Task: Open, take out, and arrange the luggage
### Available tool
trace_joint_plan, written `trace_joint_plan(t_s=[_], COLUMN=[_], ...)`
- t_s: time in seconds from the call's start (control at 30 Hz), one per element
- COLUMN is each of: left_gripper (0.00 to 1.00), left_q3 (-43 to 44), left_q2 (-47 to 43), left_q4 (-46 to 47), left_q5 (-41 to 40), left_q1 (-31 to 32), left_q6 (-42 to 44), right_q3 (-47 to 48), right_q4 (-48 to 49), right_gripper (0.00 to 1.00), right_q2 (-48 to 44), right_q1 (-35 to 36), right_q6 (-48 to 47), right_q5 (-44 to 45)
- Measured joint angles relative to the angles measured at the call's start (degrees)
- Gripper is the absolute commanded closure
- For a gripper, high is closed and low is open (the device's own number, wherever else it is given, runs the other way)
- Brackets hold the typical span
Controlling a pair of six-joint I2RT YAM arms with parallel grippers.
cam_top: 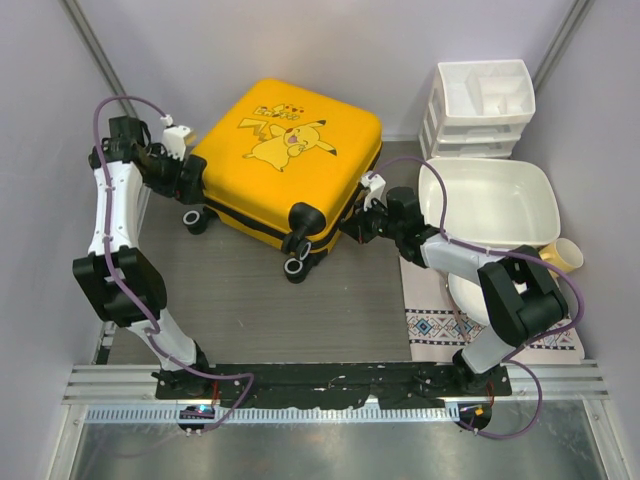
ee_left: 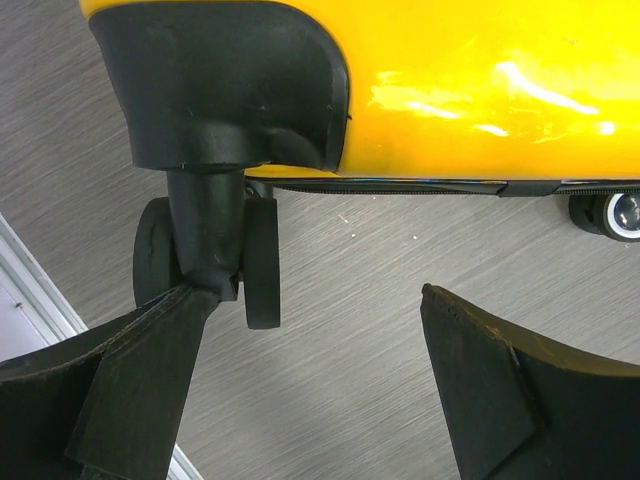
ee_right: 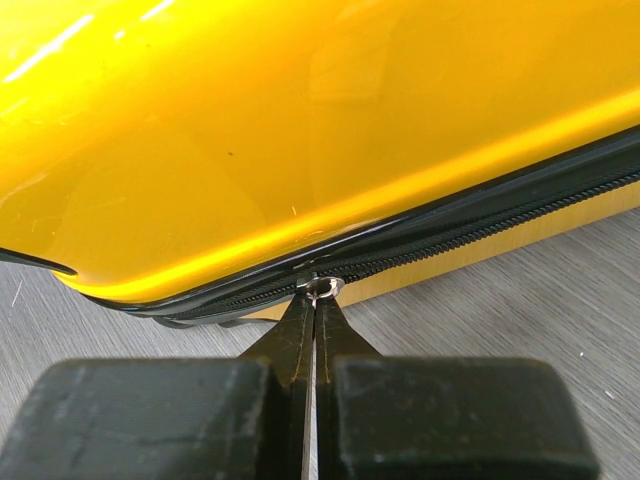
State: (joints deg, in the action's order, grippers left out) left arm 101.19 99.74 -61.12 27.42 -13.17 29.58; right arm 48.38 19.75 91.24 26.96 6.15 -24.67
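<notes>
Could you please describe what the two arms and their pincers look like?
The left arm and right arm have white links joined by bulky black joints, each with a purple cable looping along it. The left pincer and right pincer each have two black, wedge-shaped fingers with matte, slightly scuffed pads.

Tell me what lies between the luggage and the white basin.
The right hand, shut, with its tips at the zipper band of the luggage and the basin close behind it. The top view shows this.
</notes>
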Motion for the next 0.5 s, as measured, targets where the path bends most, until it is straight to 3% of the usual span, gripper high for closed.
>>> trace_joint_plan(t_s=[0.5], left_gripper=[0.14], left_q3=[3.0], left_q2=[-1.1], left_q4=[-1.2], left_q5=[2.2], left_q1=[-1.5], left_q6=[0.5], right_q3=[-0.2], right_q4=[0.2], right_gripper=[0.99], right_q2=[0.0], right_q1=[0.0], right_q6=[0.0], right_q5=[0.5])
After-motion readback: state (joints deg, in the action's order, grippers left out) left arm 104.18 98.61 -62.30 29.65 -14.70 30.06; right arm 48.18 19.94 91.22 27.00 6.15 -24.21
